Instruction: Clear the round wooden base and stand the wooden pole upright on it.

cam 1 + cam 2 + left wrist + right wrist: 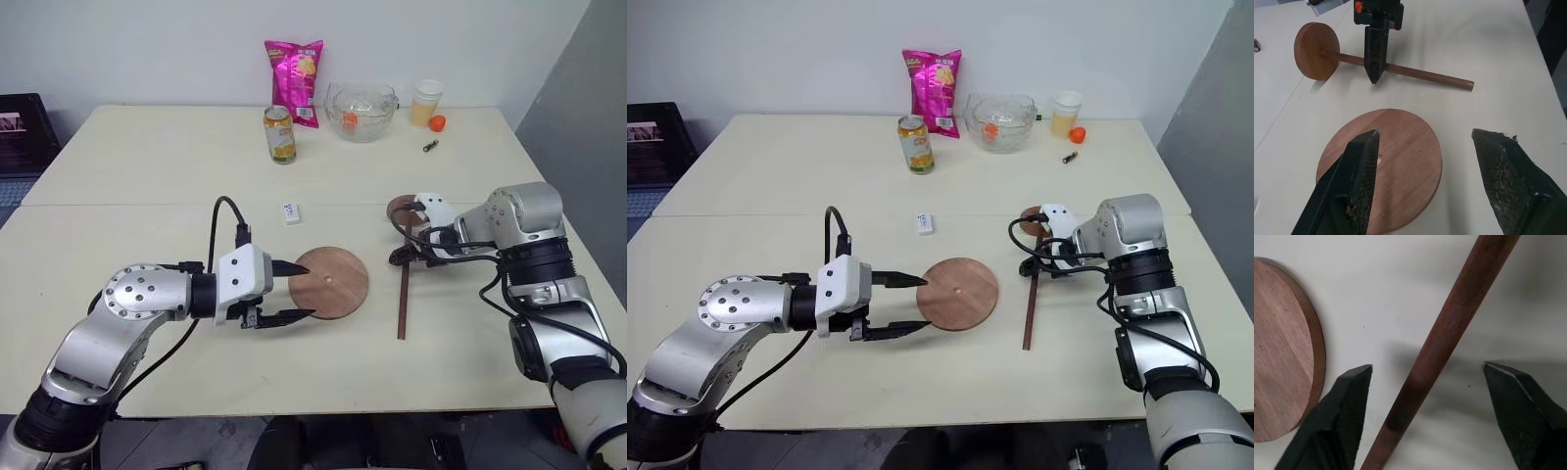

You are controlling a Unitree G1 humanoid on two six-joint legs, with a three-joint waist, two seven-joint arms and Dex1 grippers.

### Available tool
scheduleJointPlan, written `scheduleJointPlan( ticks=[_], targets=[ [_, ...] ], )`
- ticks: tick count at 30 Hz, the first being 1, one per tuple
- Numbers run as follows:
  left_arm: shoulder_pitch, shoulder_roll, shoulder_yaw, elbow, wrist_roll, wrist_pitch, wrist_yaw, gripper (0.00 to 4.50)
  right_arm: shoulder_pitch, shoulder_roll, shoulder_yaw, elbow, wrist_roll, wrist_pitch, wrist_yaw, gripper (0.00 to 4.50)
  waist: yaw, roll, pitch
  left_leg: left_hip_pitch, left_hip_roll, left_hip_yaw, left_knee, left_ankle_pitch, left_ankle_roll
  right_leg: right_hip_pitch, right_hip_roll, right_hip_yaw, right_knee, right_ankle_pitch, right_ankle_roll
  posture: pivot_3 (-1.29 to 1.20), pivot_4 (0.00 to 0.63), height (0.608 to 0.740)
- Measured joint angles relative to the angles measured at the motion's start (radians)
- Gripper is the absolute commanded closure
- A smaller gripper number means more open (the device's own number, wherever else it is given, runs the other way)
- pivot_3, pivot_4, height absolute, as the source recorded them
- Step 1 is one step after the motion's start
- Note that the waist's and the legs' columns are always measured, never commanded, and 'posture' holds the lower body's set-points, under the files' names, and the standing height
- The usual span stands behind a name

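Cream counter (147,196) carries the long thin dark-brown wooden pole (402,299), lying flat between the spread fingers of the right gripper (1425,377); left gripper (294,291), wide, flanks the flat reddish-brown round wooden base (331,282)

The wooden pole (402,299) lies right of the round wooden base (330,282).

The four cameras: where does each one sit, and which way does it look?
Left eye, right eye: on the head, looking down over table and both arms.
Left wrist: along the open left gripper at round wooden base.
Right wrist: along the open right gripper, astride wooden pole.
Shared: both wrist views show base and pole.
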Motion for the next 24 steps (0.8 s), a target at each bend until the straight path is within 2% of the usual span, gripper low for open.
scheduleJointPlan(
  ticks=[3,8,12,19,24],
  targets=[
    [0.001,0.0,0.0,0.0,0.0,0.0,0.001,1.36,-0.007,0.008,-0.011,0.025,-0.001,0.0,-0.003,2.44,0.0,0.0,0.0,0.0,0.0,0.0,0.0,0.0,0.0,0.0,0.0,0.0,0.0,0.0,0.0,0.0,0.15,0.74],
    [0.003,0.0,0.0,0.0,0.002,-0.002,0.001,1.36,-0.023,0.032,-0.061,0.07,0.001,0.0,-0.026,3.37,0.0,0.0,0.0,0.0,0.0,0.0,0.0,0.0,0.0,0.0,0.0,0.0,0.0,0.0,0.0,0.0,0.15,0.74],
    [0.005,0.0,0.0,0.001,0.006,-0.003,0.001,1.36,-0.064,0.062,-0.168,0.116,0.002,0.0,-0.067,4.19,0.0,0.0,0.0,0.0,0.0,0.0,0.0,0.0,0.0,0.0,0.0,0.0,0.0,0.0,0.0,0.0,0.15,0.74],
    [0.005,0.001,0.011,0.017,0.005,-0.003,-0.002,1.36,-0.123,0.078,-0.311,0.075,0.033,0.0,-0.122,4.26,0.001,0.001,0.0,0.0,0.0,0.0,-0.001,0.0,0.0,0.0,0.0,0.0,0.0,0.0,0.0,0.0,0.15,0.74],
    [0.04,0.016,0.094,0.033,-0.031,0.021,0.001,1.36,-0.097,0.143,-0.371,-0.171,0.09,-0.021,-0.118,4.26,-0.008,0.001,0.001,-0.001,0.001,0.0,-0.002,0.0,0.0,-0.001,0.0,0.0,0.0,0.0,0.0,0.0,0.15,0.74]
  ],
)
